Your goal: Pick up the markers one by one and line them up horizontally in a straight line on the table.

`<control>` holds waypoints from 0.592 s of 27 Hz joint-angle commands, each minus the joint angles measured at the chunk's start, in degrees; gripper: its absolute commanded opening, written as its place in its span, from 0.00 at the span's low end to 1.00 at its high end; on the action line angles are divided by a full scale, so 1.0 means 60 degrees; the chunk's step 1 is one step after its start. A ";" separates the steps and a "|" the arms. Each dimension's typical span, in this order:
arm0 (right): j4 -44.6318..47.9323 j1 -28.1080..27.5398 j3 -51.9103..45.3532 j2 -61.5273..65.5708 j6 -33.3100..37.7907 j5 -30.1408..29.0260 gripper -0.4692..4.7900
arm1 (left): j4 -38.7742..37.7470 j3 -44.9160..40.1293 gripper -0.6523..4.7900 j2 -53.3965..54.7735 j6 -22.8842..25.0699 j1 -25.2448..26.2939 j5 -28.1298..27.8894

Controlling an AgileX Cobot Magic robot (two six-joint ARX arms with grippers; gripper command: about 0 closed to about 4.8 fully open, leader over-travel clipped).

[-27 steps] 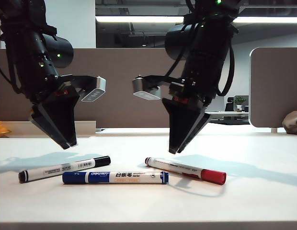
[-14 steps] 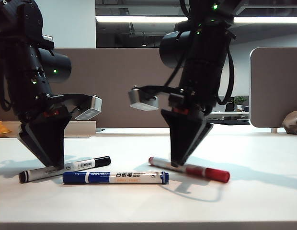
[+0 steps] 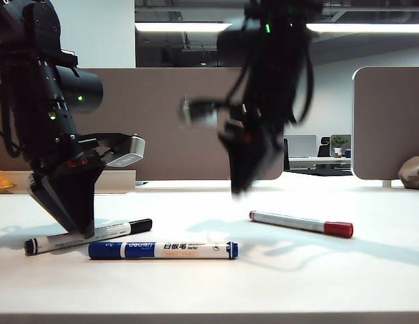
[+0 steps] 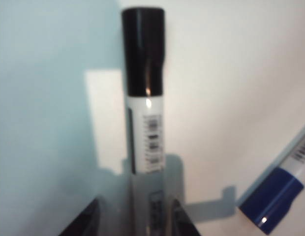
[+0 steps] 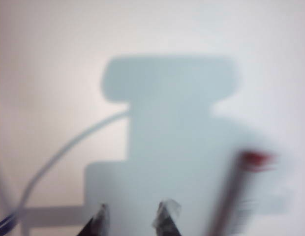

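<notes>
3 markers lie on the white table [image 3: 372, 270]: the black marker [image 3: 88, 236] at the left, the blue marker [image 3: 162, 250] just in front of it, the red marker [image 3: 301, 223] apart at the right. The left gripper [image 3: 80, 229] straddles the black marker, jaws wide. The right gripper [image 3: 240, 189] hovers blurred, fingers parted, gripping nothing.

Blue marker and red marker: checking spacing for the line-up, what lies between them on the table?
Only bare table separates the blue marker from the red marker in the exterior view.
</notes>
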 commanded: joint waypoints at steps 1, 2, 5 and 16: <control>0.0535 -0.0342 0.0962 -0.0135 0.0015 0.0648 0.33 | 0.0299 -0.0106 0.47 0.0131 -0.0244 0.0011 -0.0477; 0.0539 -0.0488 0.1169 -0.0102 0.0015 0.0648 0.33 | 0.0302 -0.0109 0.47 0.0131 -0.0244 0.0011 -0.0612; 0.0557 -0.0922 0.1315 -0.0015 0.0011 0.0878 0.33 | 0.0299 -0.0113 0.47 0.0135 -0.0248 0.0011 -0.0801; 0.0554 -0.3162 0.1315 0.0852 -0.0273 0.0820 0.40 | 0.0233 -0.0113 0.47 0.0131 -0.0423 0.0011 -0.0820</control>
